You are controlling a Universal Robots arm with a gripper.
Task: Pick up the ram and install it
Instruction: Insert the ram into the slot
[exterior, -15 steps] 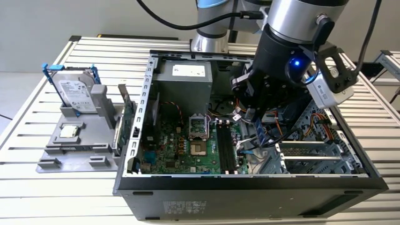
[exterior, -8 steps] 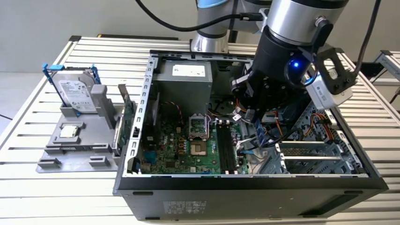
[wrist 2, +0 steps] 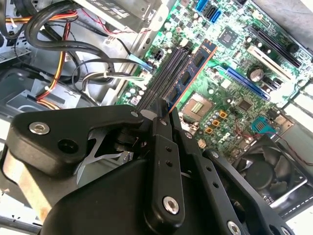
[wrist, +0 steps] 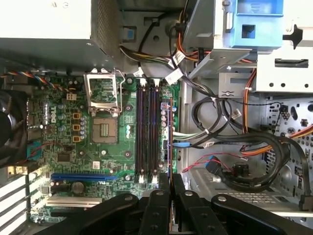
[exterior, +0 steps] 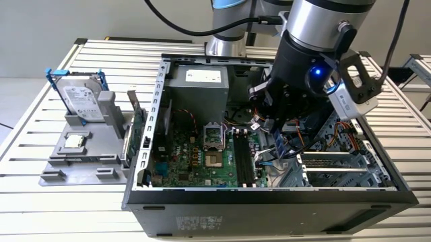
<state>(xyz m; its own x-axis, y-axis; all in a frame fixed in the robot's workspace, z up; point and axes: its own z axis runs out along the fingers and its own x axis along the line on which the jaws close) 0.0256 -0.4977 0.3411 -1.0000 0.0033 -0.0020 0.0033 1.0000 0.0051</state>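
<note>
Tool (wrist 2: 164,115), black two-fingered gripper on the single arm: fingers closed on the near end of the ram (wrist 2: 188,78), a long thin blue circuit-board stick with dark chips and an orange-lit edge. Ram's long axis runs straight away from the tool, parallel to the black memory slots (wrist: 146,132) on the green motherboard (wrist: 73,142). Placing, by judgement: the stick stands edge-down over the slot row on the side toward the grey drive cage (wrist: 234,73), not yet seated. First wrist view shows the ram edge-on as a thin line; second wrist view shows its chip face. Exterior view: the arm reaches down into the open black computer case (exterior: 269,201) on the slatted counter (exterior: 54,212), tool hidden among cables.
</note>
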